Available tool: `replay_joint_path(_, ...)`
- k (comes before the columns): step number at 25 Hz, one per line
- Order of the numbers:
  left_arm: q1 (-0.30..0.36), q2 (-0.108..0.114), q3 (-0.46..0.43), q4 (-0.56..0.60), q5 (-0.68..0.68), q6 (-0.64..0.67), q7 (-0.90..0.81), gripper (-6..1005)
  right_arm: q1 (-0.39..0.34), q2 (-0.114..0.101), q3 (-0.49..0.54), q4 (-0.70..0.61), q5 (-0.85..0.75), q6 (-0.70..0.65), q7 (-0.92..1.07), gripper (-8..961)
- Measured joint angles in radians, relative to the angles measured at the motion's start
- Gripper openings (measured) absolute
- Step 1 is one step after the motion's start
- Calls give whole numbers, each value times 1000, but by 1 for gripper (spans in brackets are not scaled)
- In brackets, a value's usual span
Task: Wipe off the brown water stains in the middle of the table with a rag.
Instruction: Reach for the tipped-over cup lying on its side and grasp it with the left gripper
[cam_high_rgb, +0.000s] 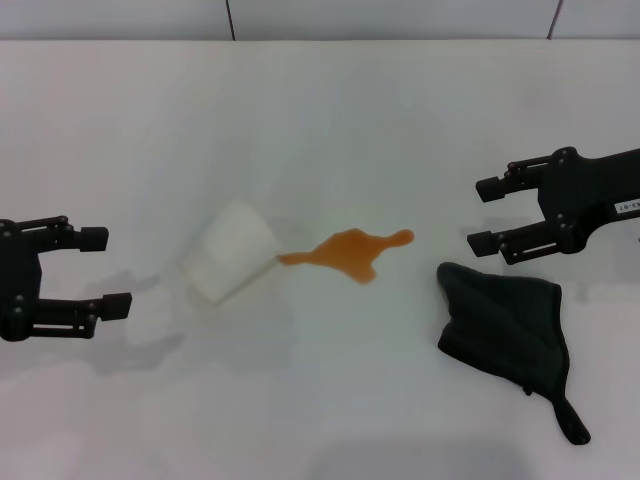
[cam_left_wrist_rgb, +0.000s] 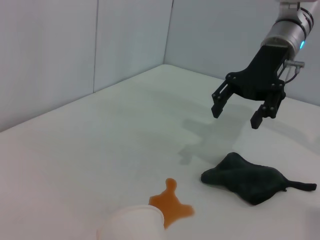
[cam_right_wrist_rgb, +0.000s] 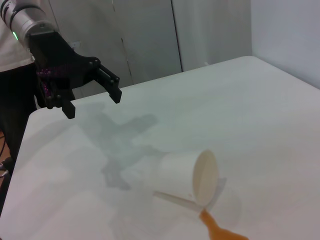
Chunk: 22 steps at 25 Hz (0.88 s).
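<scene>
Right of the stain (cam_high_rgb: 352, 252) on the table (cam_high_rgb: 320, 120), the rag (cam_high_rgb: 505, 325) is lying just nearer than the right gripper (cam_high_rgb: 483, 214), its tail pointing near-right; those jaws are hanging apart above it. Far left, the left gripper (cam_high_rgb: 103, 270) is idling, jaws apart. A tipped cup (cam_high_rgb: 230, 262) is touching the stain. The arm's small label is staying unreadable.

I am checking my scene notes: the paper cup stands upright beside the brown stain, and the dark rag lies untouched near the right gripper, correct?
Not quite: the paper cup lies tipped on its side, mouth toward the brown stain, as the head view shows. The rag does lie untouched near the right gripper.
</scene>
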Motion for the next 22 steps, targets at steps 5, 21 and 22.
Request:
replay_joint_path(5, 0, 0, 2, 0, 0, -1, 0, 880, 0, 0, 0, 0, 0, 1, 0, 748)
replay_joint_path(21, -37, 13, 4, 16, 11, -16, -110, 881, -7, 4, -7, 0, 0, 5, -3, 747)
replay_joint_path(22, -55, 19, 4, 16, 28, -18, -146, 882, -7, 4, -7, 0, 0, 5, -3, 747)
